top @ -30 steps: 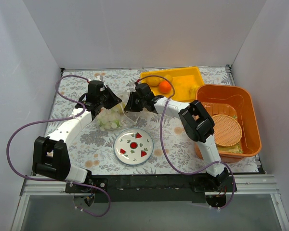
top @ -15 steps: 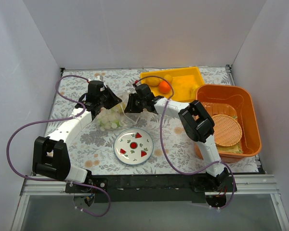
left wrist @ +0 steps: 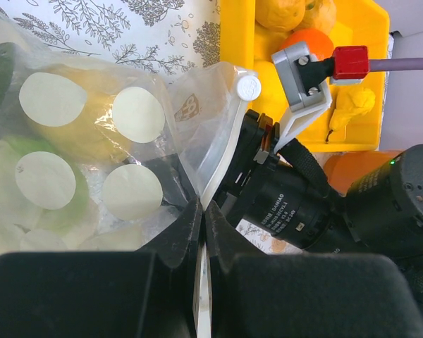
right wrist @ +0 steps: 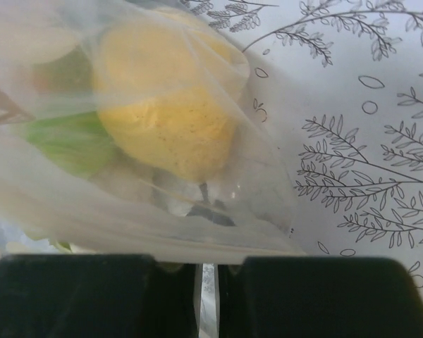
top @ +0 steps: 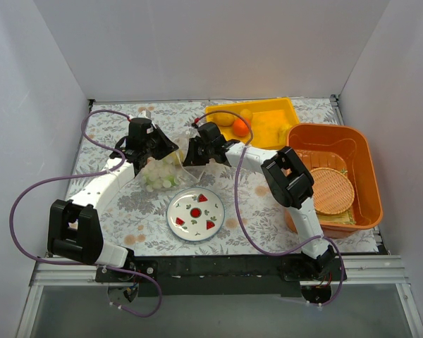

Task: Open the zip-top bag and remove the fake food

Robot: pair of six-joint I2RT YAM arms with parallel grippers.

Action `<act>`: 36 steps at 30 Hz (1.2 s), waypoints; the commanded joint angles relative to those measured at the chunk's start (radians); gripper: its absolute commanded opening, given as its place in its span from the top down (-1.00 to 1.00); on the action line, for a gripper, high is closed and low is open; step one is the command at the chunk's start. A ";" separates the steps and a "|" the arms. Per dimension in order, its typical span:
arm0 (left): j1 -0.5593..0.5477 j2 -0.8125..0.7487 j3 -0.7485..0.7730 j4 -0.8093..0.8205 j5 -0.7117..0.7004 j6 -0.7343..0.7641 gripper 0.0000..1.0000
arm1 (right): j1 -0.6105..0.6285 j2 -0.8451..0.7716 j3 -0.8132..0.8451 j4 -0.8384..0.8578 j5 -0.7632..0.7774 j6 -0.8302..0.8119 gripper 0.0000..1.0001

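The zip-top bag (top: 166, 172), with a yellow fruit (right wrist: 169, 120) and green pieces (left wrist: 46, 179) inside, is held near the plate (top: 221, 211) on the tabletop (top: 123, 204), clamped on opposite sides by the left gripper (left wrist: 201, 211) and right gripper (right wrist: 206, 266), so opening is judged in hand and a pull apart is called for.

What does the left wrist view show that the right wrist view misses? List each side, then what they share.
Only the left wrist view: the yellow tray holding an orange, the other arm's black wrist motor, and round pale dots printed on the bag. Only the right wrist view: a lemon close up through the plastic, with a green piece beside it. Both: the clear bag pinched in that view's own shut gripper, left gripper and right gripper alike, over the patterned tablecloth.
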 commanded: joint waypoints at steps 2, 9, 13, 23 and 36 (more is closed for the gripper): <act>-0.004 -0.021 0.017 -0.011 -0.029 0.016 1.00 | 0.005 -0.014 0.072 0.005 -0.024 -0.046 0.93; -0.004 -0.010 0.026 -0.019 -0.077 0.026 1.00 | 0.021 -0.130 0.059 -0.108 0.034 -0.104 0.97; -0.004 -0.006 0.042 -0.028 -0.104 0.037 1.00 | 0.026 -0.193 0.042 -0.150 0.052 -0.132 0.97; 0.018 0.020 0.066 -0.029 -0.121 0.043 1.00 | 0.029 -0.336 0.033 -0.271 0.117 -0.196 0.97; 0.026 0.025 0.066 -0.022 -0.109 0.034 1.00 | 0.006 -0.446 0.051 -0.437 0.279 -0.288 0.97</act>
